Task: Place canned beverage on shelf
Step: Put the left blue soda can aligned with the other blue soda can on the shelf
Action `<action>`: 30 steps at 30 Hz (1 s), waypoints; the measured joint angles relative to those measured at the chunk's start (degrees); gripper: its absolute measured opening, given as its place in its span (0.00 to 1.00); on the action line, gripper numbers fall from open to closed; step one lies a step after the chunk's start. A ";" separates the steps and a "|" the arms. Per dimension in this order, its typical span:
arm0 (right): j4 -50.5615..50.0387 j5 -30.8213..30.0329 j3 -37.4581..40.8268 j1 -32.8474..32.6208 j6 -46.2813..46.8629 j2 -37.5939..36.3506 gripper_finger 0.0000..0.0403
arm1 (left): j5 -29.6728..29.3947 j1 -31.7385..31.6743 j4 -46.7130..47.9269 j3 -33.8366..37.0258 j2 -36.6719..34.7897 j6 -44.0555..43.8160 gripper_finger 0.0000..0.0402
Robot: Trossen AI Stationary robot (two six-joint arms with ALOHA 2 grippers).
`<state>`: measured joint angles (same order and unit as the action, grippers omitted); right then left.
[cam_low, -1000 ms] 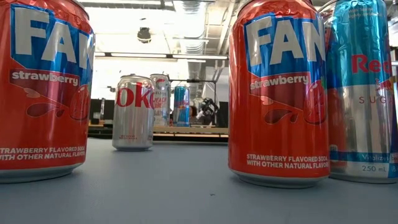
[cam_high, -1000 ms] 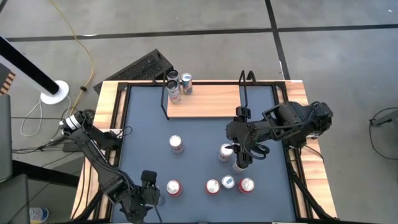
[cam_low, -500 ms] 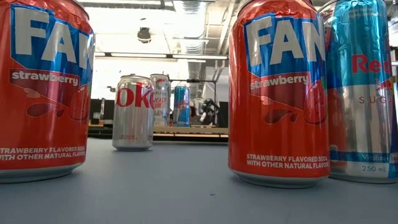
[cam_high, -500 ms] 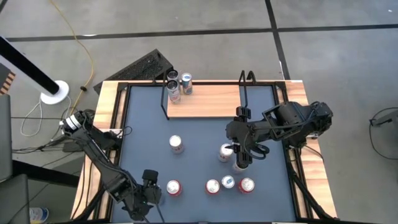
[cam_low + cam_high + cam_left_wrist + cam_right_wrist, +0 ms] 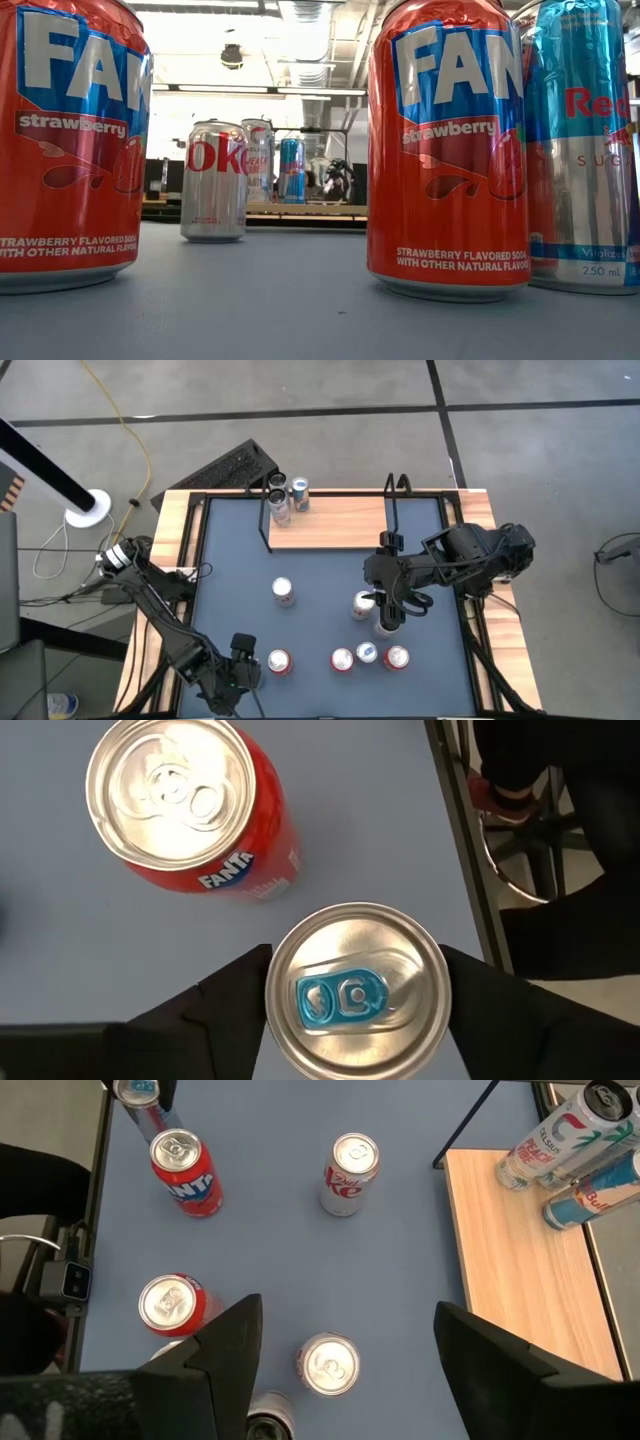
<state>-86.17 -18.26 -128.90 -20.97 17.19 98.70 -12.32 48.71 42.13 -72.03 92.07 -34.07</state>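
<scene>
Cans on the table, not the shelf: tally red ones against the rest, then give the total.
Red cans: 3
Other cans: 5, counting the blue-tabbed can gripped by the left gripper
Total: 8

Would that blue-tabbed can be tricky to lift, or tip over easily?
The blue-tabbed can looks unopened, tab flat, so it is probably full, stiff and fairly heavy. Its smooth metal sides might slip in the left tool. Standing upright, it could tip if knocked.

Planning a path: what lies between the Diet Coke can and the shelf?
Nothing; the high view shows bare mat between the Diet Coke can and the shelf.
</scene>
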 joint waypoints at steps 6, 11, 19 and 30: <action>0.00 0.00 0.00 0.00 0.40 0.00 0.69 | -0.46 -0.65 -0.83 0.00 0.00 -0.61 0.58; 0.00 0.02 0.00 0.00 0.40 0.00 0.69 | -1.97 -1.18 -0.85 0.00 0.00 -3.87 0.59; -0.01 0.02 0.00 0.00 0.42 0.00 0.69 | -2.27 -1.25 -0.79 0.00 0.00 -13.43 0.59; -0.30 0.07 0.00 0.00 -0.09 0.00 0.69 | -8.00 -1.60 -0.01 -0.49 -4.16 -17.60 0.58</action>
<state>-86.47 -18.20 -128.90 -20.97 17.09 98.70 -20.32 47.11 42.12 -72.52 87.92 -51.67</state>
